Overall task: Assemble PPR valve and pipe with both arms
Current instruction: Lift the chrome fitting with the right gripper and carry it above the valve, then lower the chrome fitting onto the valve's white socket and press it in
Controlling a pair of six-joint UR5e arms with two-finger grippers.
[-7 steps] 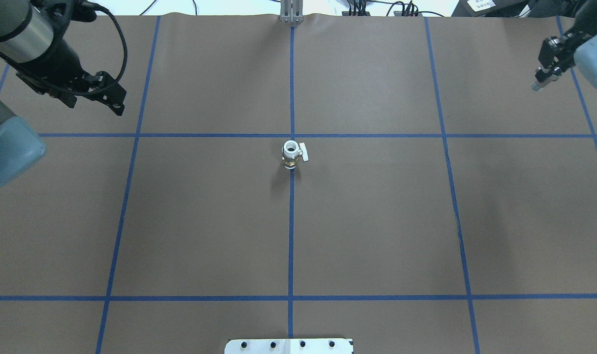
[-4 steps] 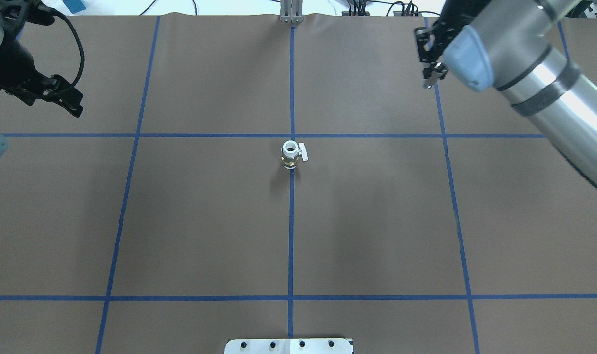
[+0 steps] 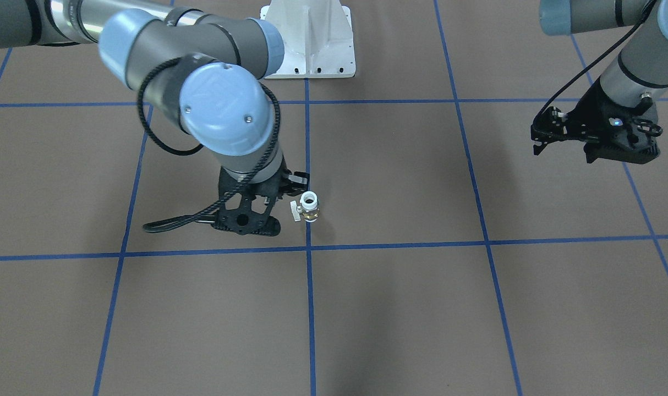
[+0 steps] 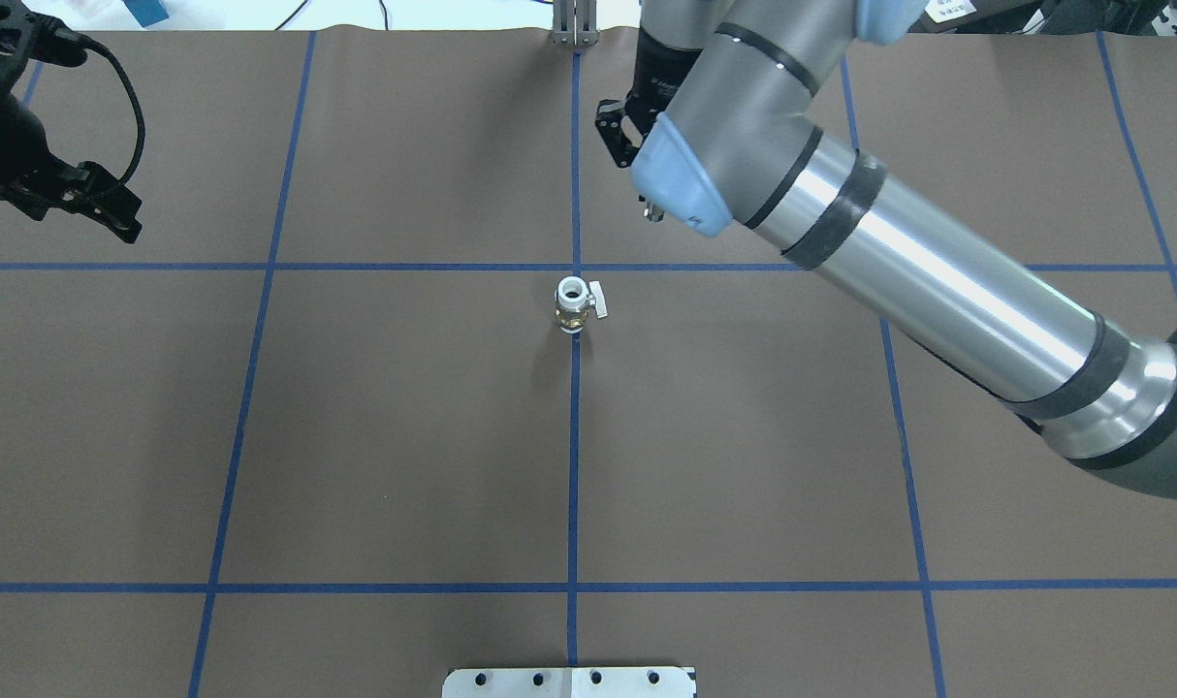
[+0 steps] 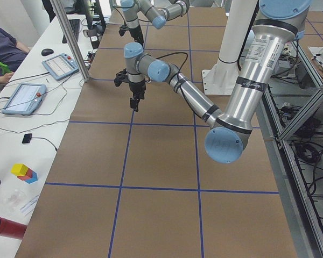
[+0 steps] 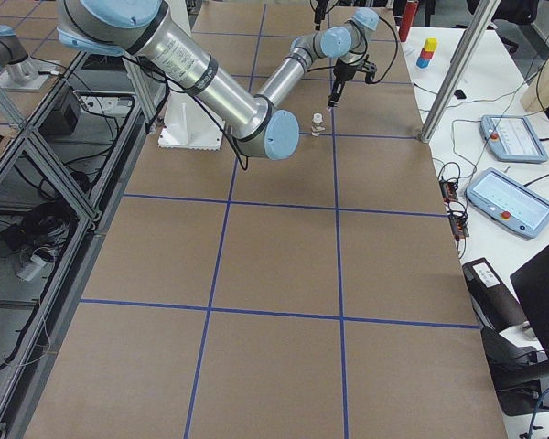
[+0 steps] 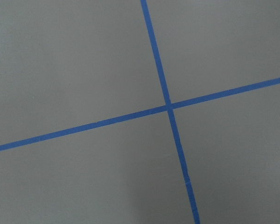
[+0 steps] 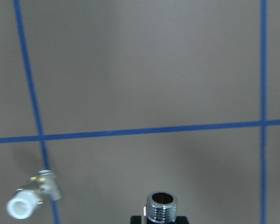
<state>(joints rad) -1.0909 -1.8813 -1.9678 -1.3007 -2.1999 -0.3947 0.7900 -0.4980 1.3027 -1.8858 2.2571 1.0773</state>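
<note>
The PPR valve (image 4: 573, 302) stands upright at the table's centre on a blue tape crossing, white collar up and handle tab to one side. It also shows in the front view (image 3: 310, 206) and low left in the right wrist view (image 8: 30, 196). My right gripper (image 8: 161, 219) is shut on the pipe (image 8: 161, 205), a threaded silvery stub with its mouth showing. In the overhead view the pipe's tip (image 4: 653, 212) hangs just beyond and right of the valve, apart from it. My left gripper (image 4: 118, 208) is open and empty at the far left.
The right arm's long silver link (image 4: 938, 281) spans the table's right half. The white pedestal base (image 3: 309, 44) is on the robot's side. A metal post (image 4: 574, 24) stands at the far edge. Tablets (image 5: 24, 97) lie on the side bench.
The right arm has swung from the far right edge leftward to just beyond the valve, carrying the pipe. The left gripper has drawn back further left. The valve has not moved.
</note>
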